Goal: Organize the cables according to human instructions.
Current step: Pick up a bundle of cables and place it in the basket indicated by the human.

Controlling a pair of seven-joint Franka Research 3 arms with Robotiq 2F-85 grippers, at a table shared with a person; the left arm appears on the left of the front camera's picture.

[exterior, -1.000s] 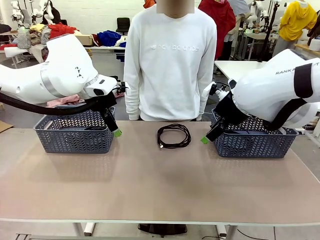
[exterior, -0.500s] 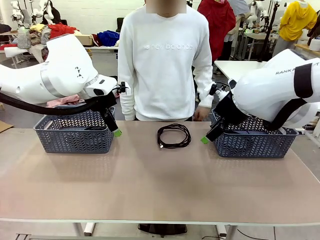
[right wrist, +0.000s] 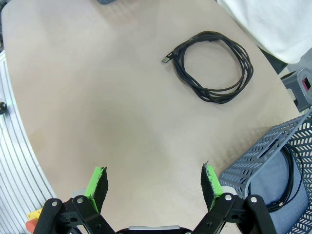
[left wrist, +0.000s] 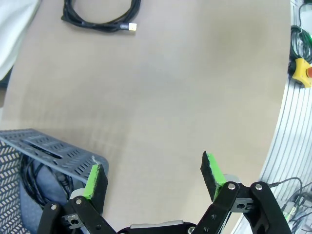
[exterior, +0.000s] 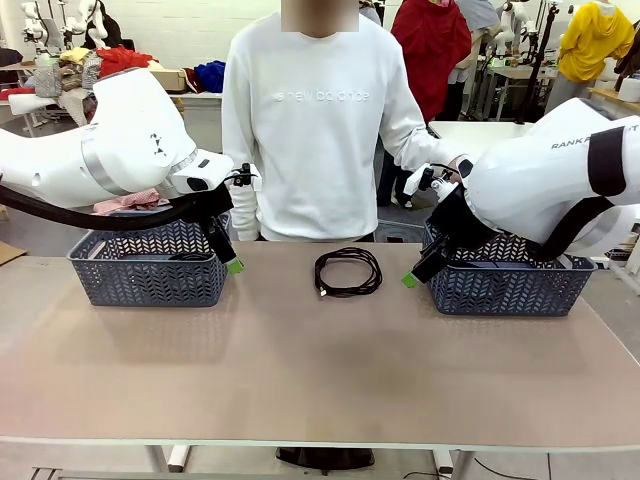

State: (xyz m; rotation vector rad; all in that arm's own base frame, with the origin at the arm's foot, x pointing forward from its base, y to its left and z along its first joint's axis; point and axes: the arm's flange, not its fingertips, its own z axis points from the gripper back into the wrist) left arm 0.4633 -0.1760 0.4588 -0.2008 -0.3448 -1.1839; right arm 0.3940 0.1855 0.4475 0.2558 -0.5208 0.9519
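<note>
A coiled black cable (exterior: 348, 271) lies on the table near its far edge, between the two baskets; it also appears as the cable (right wrist: 213, 65) in the right wrist view and the cable (left wrist: 100, 14) at the top of the left wrist view. More black cable (left wrist: 36, 178) lies inside the left basket, and a black cable (right wrist: 287, 181) lies in the right basket. My left gripper (left wrist: 153, 177) hangs open by the left basket's front corner, holding nothing. My right gripper (right wrist: 154, 186) hangs open beside the right basket, also holding nothing. The person's hand (exterior: 462, 164) reaches toward the right basket.
A grey lattice basket (exterior: 148, 270) stands at the far left of the table and another grey basket (exterior: 505, 285) at the far right. The person in a white sweatshirt (exterior: 315, 125) stands at the far edge. The near half of the table (exterior: 300, 380) is bare.
The person has shifted to picture left and stretched an arm out toward the right basket. Both arms and the cable on the table have stayed still.
</note>
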